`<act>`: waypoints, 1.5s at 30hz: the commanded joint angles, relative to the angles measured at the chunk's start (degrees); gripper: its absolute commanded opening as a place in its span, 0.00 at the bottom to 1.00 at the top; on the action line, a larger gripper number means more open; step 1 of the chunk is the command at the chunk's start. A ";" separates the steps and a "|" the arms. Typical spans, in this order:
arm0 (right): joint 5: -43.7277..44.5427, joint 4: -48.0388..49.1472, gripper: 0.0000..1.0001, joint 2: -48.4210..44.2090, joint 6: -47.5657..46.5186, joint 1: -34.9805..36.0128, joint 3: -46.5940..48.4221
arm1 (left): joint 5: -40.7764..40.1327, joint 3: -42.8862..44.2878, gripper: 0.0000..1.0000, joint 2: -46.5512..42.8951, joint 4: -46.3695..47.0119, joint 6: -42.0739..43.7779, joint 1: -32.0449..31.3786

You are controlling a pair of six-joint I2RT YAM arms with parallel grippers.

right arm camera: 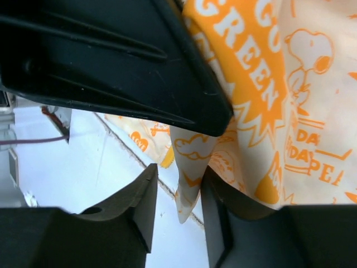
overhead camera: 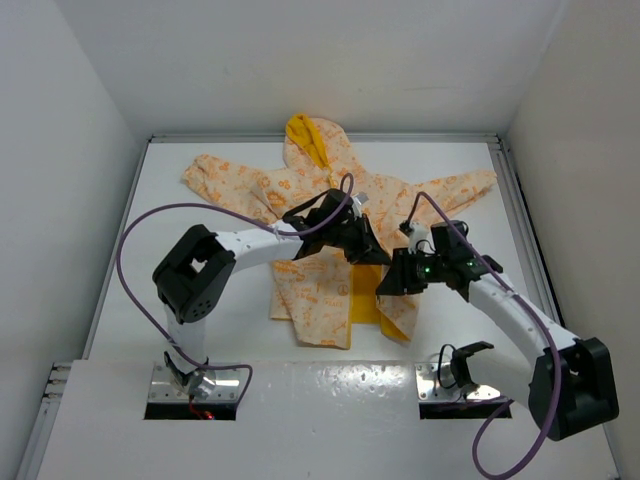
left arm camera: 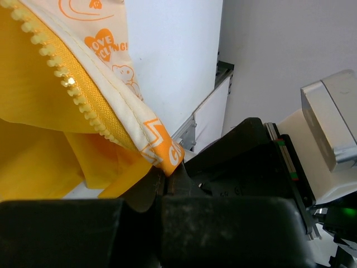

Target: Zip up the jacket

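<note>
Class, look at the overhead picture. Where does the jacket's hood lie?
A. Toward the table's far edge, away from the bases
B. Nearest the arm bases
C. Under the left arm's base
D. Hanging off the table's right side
A: the hood of the jacket lies toward the far edge of the table, its hem toward the arm bases.

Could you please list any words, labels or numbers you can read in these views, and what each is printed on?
"GREEN": in an orange burst printed on the jacket, right wrist view.
"LOVE": in an orange heart print on the same fabric, left wrist view.
Other lettering on the print is cut off or folded and cannot be read whole; in the top view it is too small.
</note>
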 commanded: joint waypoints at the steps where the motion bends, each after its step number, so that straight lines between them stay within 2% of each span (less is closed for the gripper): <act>1: -3.34 -0.54 0.38 0.95 -2.05 0.64 0.53 | -0.40 2.17 0.00 -3.62 0.37 0.61 0.71; 8: -2.47 -2.21 0.36 2.36 -7.49 1.87 0.97 | -0.40 3.23 0.00 -3.62 -0.77 1.14 0.71; 12: -2.46 -2.39 0.27 2.27 -8.11 1.87 0.53 | -0.40 3.23 0.00 -3.62 -0.77 1.14 0.71; 15: -1.85 -1.95 0.13 2.01 -8.20 1.87 0.35 | -0.40 3.76 0.00 -3.09 -0.77 1.66 0.71; 20: -1.23 -0.99 0.00 2.54 -8.11 1.70 -0.08 | 0.13 3.76 0.00 -3.09 -0.77 2.89 0.19; 21: -1.84 0.84 0.00 2.80 -7.85 1.35 -0.17 | 0.13 3.76 0.09 -3.09 -0.77 2.89 0.19; 22: -2.63 1.82 0.00 2.63 -6.37 1.00 -1.04 | -0.66 3.76 0.45 -3.79 -1.29 3.94 0.19; 23: -5.25 6.00 0.00 2.10 -5.66 -0.48 -1.57 | -0.66 3.15 0.66 -4.40 -1.91 5.34 0.71; 25: -7.03 7.96 0.00 1.22 -3.90 -1.37 -2.98 | -2.67 3.14 0.91 -5.19 -4.96 7.28 2.73; 26: -8.25 8.76 0.00 0.43 -3.72 -1.99 -4.20 | -3.29 3.14 1.00 -5.20 -6.47 8.59 4.91; 29: -12.04 14.55 0.00 -1.50 -1.96 -3.48 -6.49 | -5.31 3.14 1.00 -6.61 -11.48 15.00 8.87; 31: -14.76 15.19 0.00 -2.82 -2.21 -4.36 -6.94 | -6.72 3.84 0.95 -8.36 -13.77 21.83 12.04; 32: -15.29 14.58 0.00 -3.78 -2.66 -4.98 -6.68 | -8.90 4.37 0.88 -10.19 -16.65 25.45 12.05; 33: -15.64 13.61 0.00 -4.58 -3.44 -4.89 -6.33 | -10.84 5.59 0.86 -11.34 -18.85 29.57 11.44; 34: -15.39 12.21 0.00 -6.58 -5.19 -4.98 -6.06 | -14.86 5.60 0.83 -12.74 -22.44 37.01 10.74; 36: -14.69 9.67 0.00 -8.27 -6.78 -4.90 -5.36 | -15.61 4.99 0.78 -16.95 -25.45 44.07 8.11; 37: -14.68 9.04 0.00 -8.80 -7.75 -5.16 -4.58 | -15.61 4.99 0.76 -18.19 -29.03 45.59 7.23; 40: -13.28 7.19 0.00 -9.94 -10.47 -5.24 -5.09 | -15.61 0.25 0.70 -23.12 -31.44 49.03 3.45; 45: -13.71 6.31 0.00 -9.86 -10.66 -8.31 -8.34 | -7.46 -6.69 0.61 -25.85 -33.03 49.56 -2.44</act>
